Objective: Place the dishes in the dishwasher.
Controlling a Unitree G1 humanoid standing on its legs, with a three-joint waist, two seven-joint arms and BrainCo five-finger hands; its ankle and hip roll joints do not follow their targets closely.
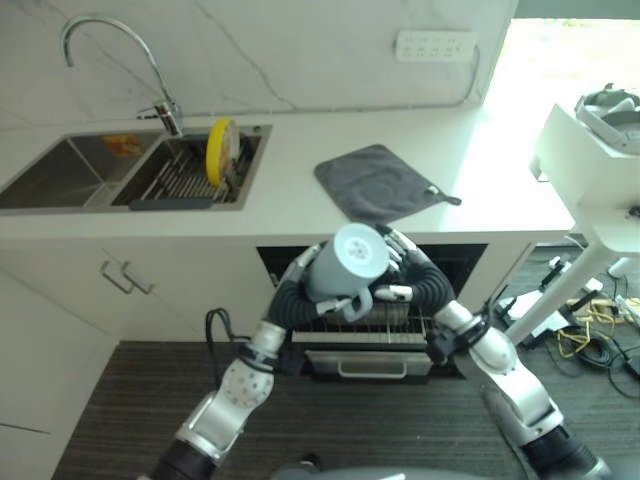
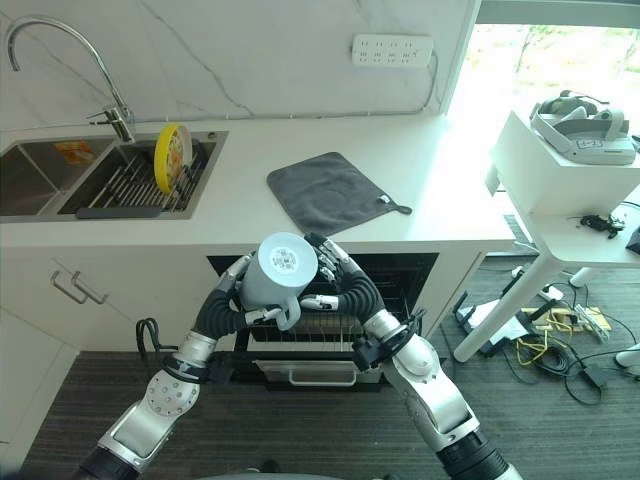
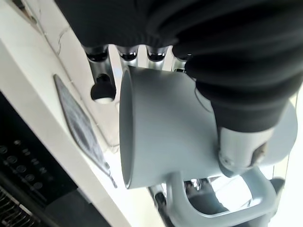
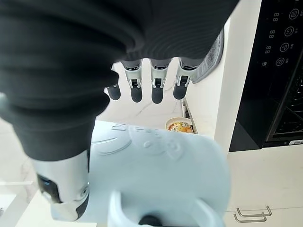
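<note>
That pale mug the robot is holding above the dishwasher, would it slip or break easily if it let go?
The mug looks smooth and glazed, so probably slippery. It seems rigid ceramic, likely to chip on the rack below. The left hand grips it, and the right hand is open beside it.

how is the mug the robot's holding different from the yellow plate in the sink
The mug is pale grey-blue; the yellow plate is yellow. The mug is held in the left hand over the open dishwasher rack, base turned up to the camera; the plate stands on edge in the sink rack, untouched. The mug has a handle; the plate is a flat disc. Both are dishes.
</note>
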